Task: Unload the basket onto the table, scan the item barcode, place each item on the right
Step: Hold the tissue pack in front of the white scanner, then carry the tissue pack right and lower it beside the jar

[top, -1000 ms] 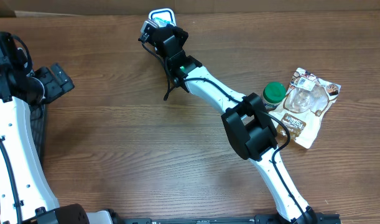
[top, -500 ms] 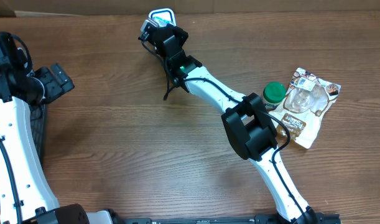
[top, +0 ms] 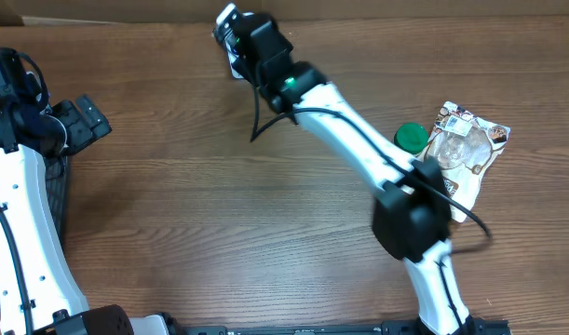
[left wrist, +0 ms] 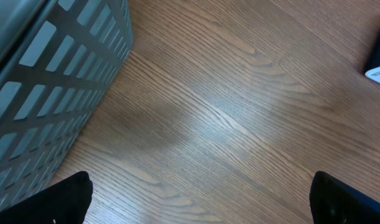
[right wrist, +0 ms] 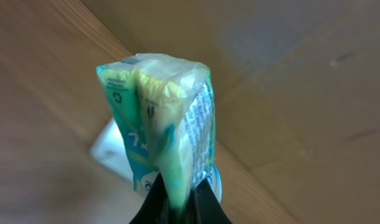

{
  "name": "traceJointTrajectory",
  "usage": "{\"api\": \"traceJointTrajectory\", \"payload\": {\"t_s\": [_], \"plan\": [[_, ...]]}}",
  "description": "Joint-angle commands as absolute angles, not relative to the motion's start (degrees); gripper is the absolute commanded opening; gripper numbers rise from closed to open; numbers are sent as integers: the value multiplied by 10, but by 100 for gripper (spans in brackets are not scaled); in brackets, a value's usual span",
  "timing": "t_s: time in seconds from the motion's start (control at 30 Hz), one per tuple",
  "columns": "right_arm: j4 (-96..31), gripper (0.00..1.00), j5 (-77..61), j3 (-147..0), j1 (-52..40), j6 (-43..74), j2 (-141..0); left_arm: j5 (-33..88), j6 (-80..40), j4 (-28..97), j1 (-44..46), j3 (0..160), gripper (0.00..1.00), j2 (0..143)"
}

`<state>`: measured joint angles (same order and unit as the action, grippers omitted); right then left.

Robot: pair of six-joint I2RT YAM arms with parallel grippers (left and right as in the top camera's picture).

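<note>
Presentation step is judged over: teal-and-yellow packet [right wrist: 165,118] is clamped by its lower end in the right jaws, which are pressed together on it. It is held upright, apparently clear of the table [top: 200,214], at the far edge, w/ the right arm [top: 349,121] stretched out toward the cardboard wall [right wrist: 301,74]. Fine print is seen down one side of the packet in the right wrist view, but no barcode can be made out, the pic being too soft. A white flat object [right wrist: 109,149] is seen just below/behind the packet, poss. the scanner, not certain. Left jaws are spread wide w/ nothing between them, parked over bare wood beside the grey slatted basket [left wrist: 46,81], well apart from the packet. Green-capped bottle [top: 412,138] & windowed pouch [top: 466,154] lie near the right edge, untouched. Next move, as judged: packet to be carried to the right and set down by the pouch and bottle. A firm grip is called for, since the soft film could crumple or slip.
</note>
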<state>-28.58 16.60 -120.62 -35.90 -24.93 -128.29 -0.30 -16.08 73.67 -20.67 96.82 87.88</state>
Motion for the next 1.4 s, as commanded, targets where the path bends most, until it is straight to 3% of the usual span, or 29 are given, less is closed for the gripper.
{"api": "traceJointTrajectory", "payload": {"t_s": [0.0, 0.3, 0.63, 0.87, 1.3, 1.37], "plan": [[-340, 4, 36, -1212, -338, -133, -1188, -8, -152, 735, -206, 972, 100, 879], [-617, 4, -110, -1212, -234, 50, -1052, -8, -152, 735, -206, 972, 100, 879], [-870, 4, -128, -1208, -51, 155, -1020, -8, -152, 735, -206, 972, 100, 879], [-880, 4, -127, -1114, 53, 152, -1020, -8, -152, 735, -206, 972, 100, 879], [-793, 4, -69, -904, 123, 163, -1020, -8, -152, 735, -206, 972, 100, 879], [-792, 14, -69, -903, 126, 158, -1020, -8, -152, 735, -206, 972, 100, 879]]}}
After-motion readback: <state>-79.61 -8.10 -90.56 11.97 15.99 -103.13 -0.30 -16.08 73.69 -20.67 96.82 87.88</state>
